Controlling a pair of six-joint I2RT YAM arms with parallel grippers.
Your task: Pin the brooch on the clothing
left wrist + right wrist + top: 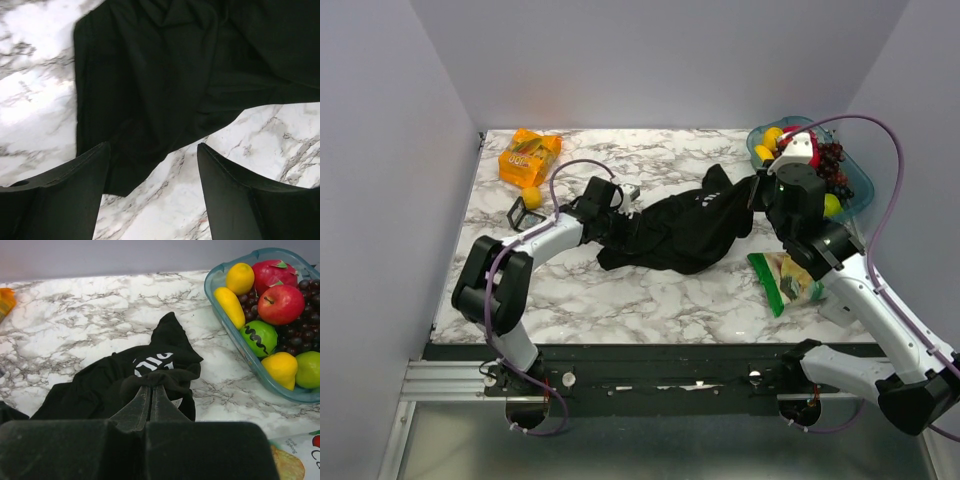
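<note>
Marble table (pixel 620 300) carries the black T-shirt (pixel 680 235), crumpled at centre. Right gripper (pixel 151 390) is clamped tight on a fold at its 2 o'clock edge. Left gripper (pixel 153 146) hangs wide open, holding nothing, over its 9 o'clock edge. Fruit tray (pixel 209 286) sits at the table's 2 o'clock corner.

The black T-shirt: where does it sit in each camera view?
Top external: T-shirt crumpled, centre of frame.
Left wrist: fills the upper frame.
Right wrist: lower centre, bunched at the right gripper.
Shared landmark: the marble tabletop under it.
</note>
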